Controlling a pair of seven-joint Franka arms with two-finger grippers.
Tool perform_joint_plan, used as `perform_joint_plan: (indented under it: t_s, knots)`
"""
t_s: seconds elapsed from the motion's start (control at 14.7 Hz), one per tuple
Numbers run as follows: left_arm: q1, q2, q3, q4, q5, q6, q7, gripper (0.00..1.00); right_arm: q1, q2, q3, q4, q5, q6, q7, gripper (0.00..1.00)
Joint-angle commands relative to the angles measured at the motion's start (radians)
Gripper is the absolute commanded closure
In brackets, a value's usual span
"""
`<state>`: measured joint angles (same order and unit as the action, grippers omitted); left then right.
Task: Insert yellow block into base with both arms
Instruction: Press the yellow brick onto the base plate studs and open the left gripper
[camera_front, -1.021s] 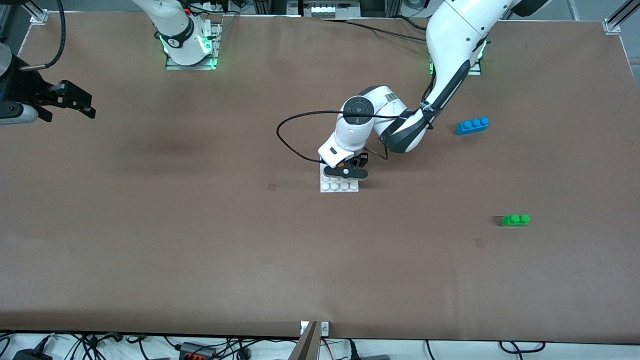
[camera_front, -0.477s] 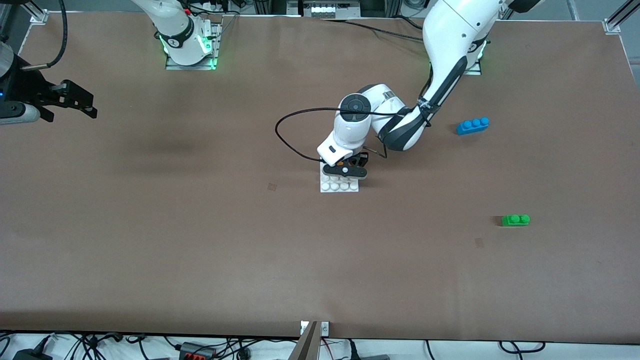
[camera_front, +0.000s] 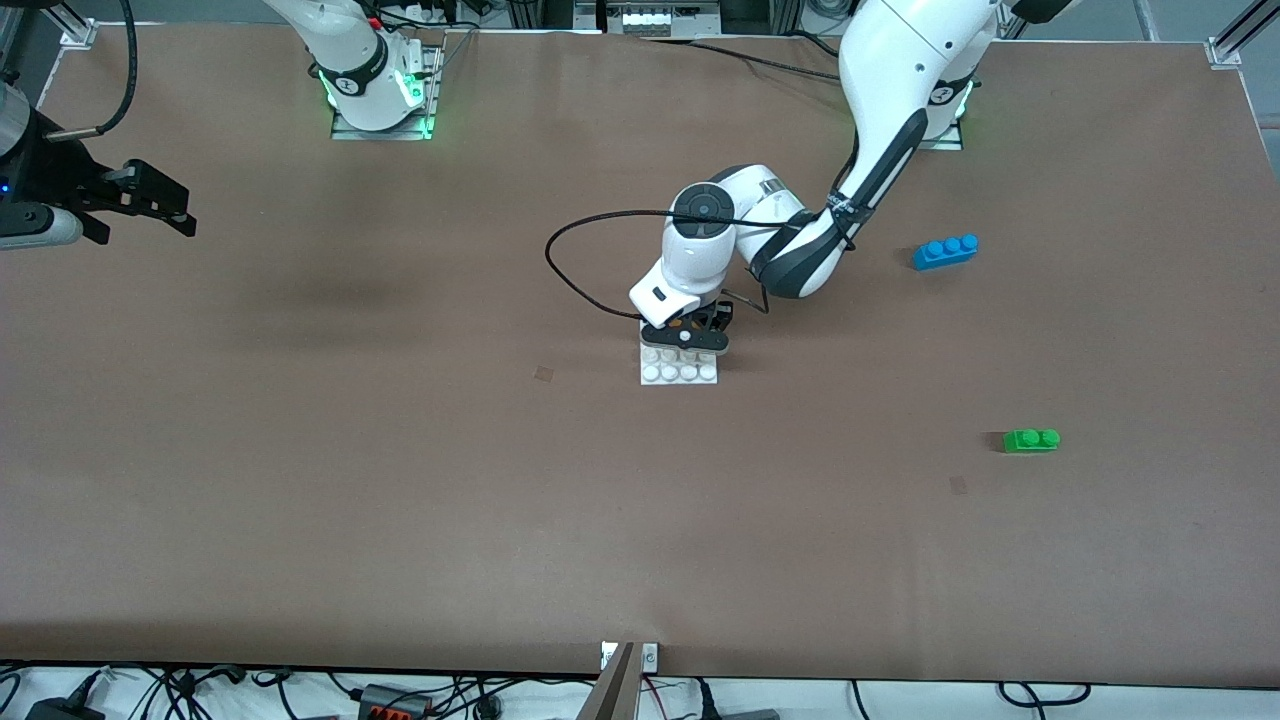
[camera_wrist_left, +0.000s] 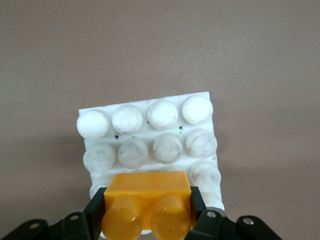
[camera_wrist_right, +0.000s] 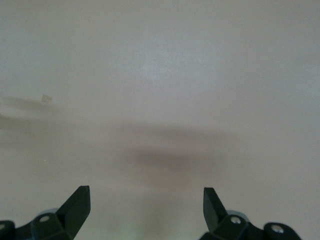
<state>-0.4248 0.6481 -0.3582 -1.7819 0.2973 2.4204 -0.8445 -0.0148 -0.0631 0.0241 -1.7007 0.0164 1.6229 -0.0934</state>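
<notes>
The yellow block (camera_wrist_left: 146, 203) is clamped in the closed left tool (camera_wrist_left: 147, 220), low over the edge of the white studded base (camera_front: 680, 370) that lies farther from the front camera, in mid-table. The block's long axis is seen to run parallel to the base's stud rows, so the coming move is judged to be a straight press down. The right tool (camera_front: 150, 200), spread wide and empty, is parked in the air over the right arm's end of the table (camera_front: 400, 480).

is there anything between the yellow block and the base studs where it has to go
Nothing visible. The left gripper holds the yellow block right over the base, whose studs are bare. The blue brick and green brick lie well aside.
</notes>
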Motion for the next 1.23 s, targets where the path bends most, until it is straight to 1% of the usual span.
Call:
perform_joint_plan:
  t_s: [0.0, 0.27, 0.34, 0.41, 0.48, 0.54, 0.61, 0.68, 0.95, 1.16]
  knots:
    - [-0.037, 0.038, 0.041, 0.021, 0.022, 0.002, -0.022, 0.45, -0.007, 0.000, 0.007, 0.010, 0.014, -0.002, 0.011, 0.00]
    - [-0.037, 0.039, 0.042, 0.021, 0.022, 0.000, -0.021, 0.46, -0.007, 0.000, 0.007, 0.010, 0.014, -0.002, 0.011, 0.00]
    - [-0.037, 0.039, 0.042, 0.021, 0.022, 0.000, -0.021, 0.41, -0.007, 0.002, 0.005, 0.010, 0.014, -0.003, 0.011, 0.00]
    - [-0.035, 0.033, 0.044, 0.022, 0.022, -0.004, -0.021, 0.11, -0.008, 0.002, 0.005, 0.010, 0.014, -0.003, 0.011, 0.00]
    - [-0.034, 0.016, 0.042, 0.029, 0.022, -0.042, -0.019, 0.00, -0.008, 0.002, 0.005, 0.010, 0.014, -0.003, 0.011, 0.00]
    - [-0.023, -0.004, 0.042, 0.057, 0.019, -0.099, -0.015, 0.00, -0.010, 0.003, 0.005, 0.010, 0.016, -0.003, 0.012, 0.00]
    - [0.007, -0.030, 0.035, 0.084, 0.011, -0.174, -0.010, 0.00, -0.011, 0.003, 0.005, 0.010, 0.016, -0.002, 0.012, 0.00]
    - [0.049, -0.059, 0.027, 0.090, 0.002, -0.208, 0.016, 0.00, -0.010, 0.003, 0.005, 0.010, 0.014, -0.003, 0.012, 0.00]
    - [0.178, -0.148, 0.028, 0.088, -0.131, -0.215, 0.212, 0.00, -0.008, 0.003, 0.005, 0.010, 0.014, -0.002, 0.012, 0.00]
    - [0.297, -0.215, 0.030, 0.076, -0.141, -0.218, 0.231, 0.00, -0.011, 0.003, 0.005, 0.010, 0.014, -0.003, 0.012, 0.00]
